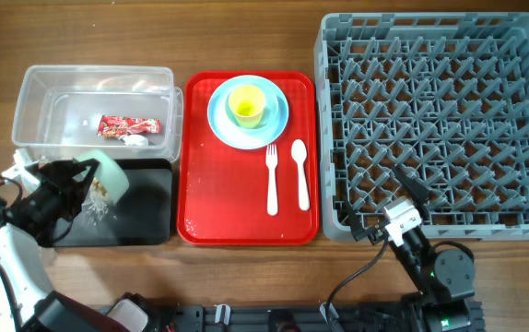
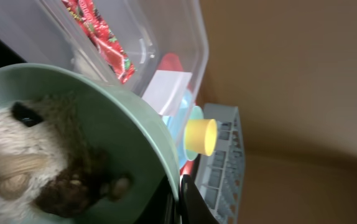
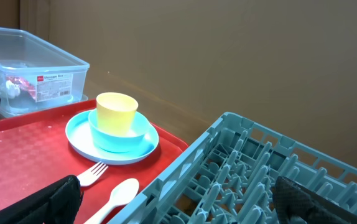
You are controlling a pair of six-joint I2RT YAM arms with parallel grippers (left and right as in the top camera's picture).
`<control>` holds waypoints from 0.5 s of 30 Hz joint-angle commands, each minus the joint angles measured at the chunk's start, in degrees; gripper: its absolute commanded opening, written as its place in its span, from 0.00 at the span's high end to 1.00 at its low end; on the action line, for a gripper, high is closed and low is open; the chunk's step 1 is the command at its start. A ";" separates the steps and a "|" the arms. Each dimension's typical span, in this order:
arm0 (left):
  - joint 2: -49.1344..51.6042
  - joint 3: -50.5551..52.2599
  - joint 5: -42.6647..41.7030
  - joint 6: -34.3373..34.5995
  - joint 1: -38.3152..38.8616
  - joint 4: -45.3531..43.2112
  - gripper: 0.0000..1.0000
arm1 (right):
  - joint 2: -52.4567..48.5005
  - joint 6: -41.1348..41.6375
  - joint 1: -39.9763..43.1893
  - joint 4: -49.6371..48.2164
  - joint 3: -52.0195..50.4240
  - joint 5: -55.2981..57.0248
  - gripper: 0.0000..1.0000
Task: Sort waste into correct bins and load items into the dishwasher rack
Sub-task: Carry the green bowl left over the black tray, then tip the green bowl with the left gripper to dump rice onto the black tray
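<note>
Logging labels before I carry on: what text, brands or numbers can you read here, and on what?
White sticker on the clear rectangular plastic tub: printed lines, too small to read.
Crinkled red snack wrapper: white print, too blurred to read.
Nothing else shows lettering.

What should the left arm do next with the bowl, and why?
Probably tip the bowl further over the black tray. The left gripper holds it tilted above that tray, but the left wrist view shows scraps clinging inside.
</note>
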State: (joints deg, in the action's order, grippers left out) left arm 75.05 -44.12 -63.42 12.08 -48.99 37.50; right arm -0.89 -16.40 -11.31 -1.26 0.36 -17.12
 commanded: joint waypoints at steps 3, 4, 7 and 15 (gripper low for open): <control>1.73 2.51 -9.44 -1.62 -4.00 -1.92 0.96 | 0.46 -0.07 0.00 -0.15 -0.07 -0.37 0.00; 1.92 2.95 -10.51 -1.97 -4.04 -2.43 0.96 | 0.46 -0.07 0.00 -0.15 -0.07 -0.39 0.00; 2.67 4.02 -12.44 -2.91 -4.09 -4.15 0.96 | 0.46 -0.07 0.00 -0.15 -0.07 -0.37 0.00; 4.48 4.70 -19.80 -2.86 -4.20 -7.23 0.96 | 0.46 -0.07 0.00 -0.15 -0.07 -0.37 0.00</control>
State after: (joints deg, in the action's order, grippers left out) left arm 78.78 -39.90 -74.59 10.68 -52.88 31.75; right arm -0.89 -16.40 -11.31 -1.26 0.36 -17.12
